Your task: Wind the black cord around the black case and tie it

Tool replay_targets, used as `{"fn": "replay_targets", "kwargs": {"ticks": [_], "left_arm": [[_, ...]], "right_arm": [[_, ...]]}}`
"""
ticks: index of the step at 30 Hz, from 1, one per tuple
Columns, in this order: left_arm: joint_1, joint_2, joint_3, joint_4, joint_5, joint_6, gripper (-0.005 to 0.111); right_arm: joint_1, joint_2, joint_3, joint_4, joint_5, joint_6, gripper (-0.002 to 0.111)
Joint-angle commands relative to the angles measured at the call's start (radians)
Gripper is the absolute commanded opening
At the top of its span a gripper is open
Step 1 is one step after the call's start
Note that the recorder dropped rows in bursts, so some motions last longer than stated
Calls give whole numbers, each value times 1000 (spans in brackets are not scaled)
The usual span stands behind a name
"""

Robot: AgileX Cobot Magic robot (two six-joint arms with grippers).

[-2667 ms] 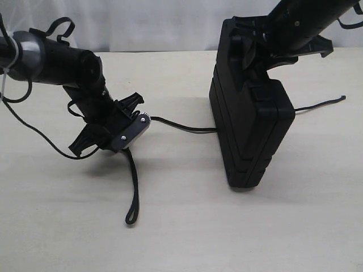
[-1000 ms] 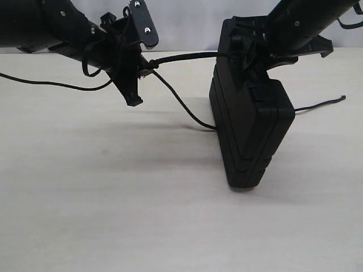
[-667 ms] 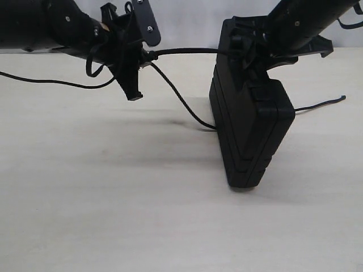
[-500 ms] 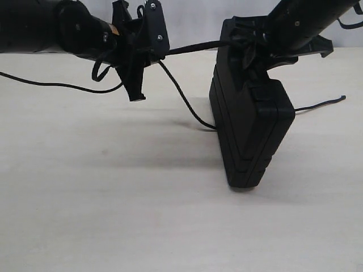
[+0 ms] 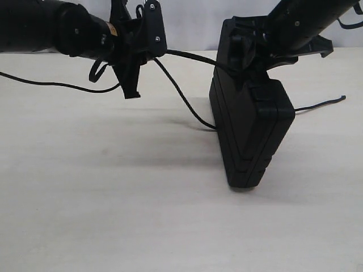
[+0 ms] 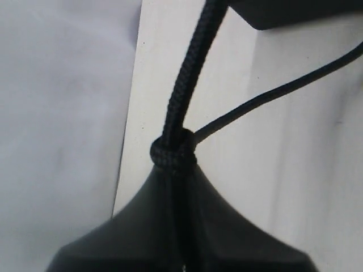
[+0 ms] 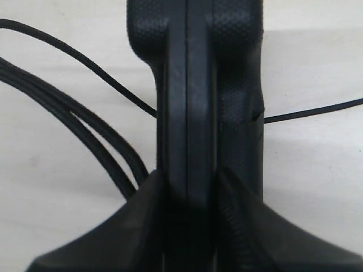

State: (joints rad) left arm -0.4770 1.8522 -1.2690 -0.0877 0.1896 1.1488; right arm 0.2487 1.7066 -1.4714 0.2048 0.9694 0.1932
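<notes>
1. Standing the black case point(image 5: 249, 130) on edge on the table point(image 5: 113, 198), the right gripper point(image 7: 190, 221) clamps its upper end, jaws spread only to the case's thickness, leaving both faces free for wrapping.
2. The left gripper point(image 5: 144, 42), closed tight on the black cord point(image 5: 178, 96) just behind its knot point(image 6: 173, 153), holds it raised beside the case's top.
3. One strand runs to that top, another drops to the base; the tail lies on the table beyond the case.

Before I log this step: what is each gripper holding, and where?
Left gripper pinches the cord at its knot; right gripper clamps the case by its upper end.
</notes>
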Motion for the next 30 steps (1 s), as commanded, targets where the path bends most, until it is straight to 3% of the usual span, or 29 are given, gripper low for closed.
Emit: {"fn": "replay_targets", "kwargs": {"ticks": [1,13,30], "left_arm": [[25,4,1,-2,-4,-65,0],[10,4,-1,-4,-80,-179,0],[23,55,-1,38,-166,-185,0]], "right_arm": [[-3,-11,0,22,-4,-3,4],[-3,-11,0,22,-4,-3,4],[-3,-11,0,22,-4,-3,4]]}}
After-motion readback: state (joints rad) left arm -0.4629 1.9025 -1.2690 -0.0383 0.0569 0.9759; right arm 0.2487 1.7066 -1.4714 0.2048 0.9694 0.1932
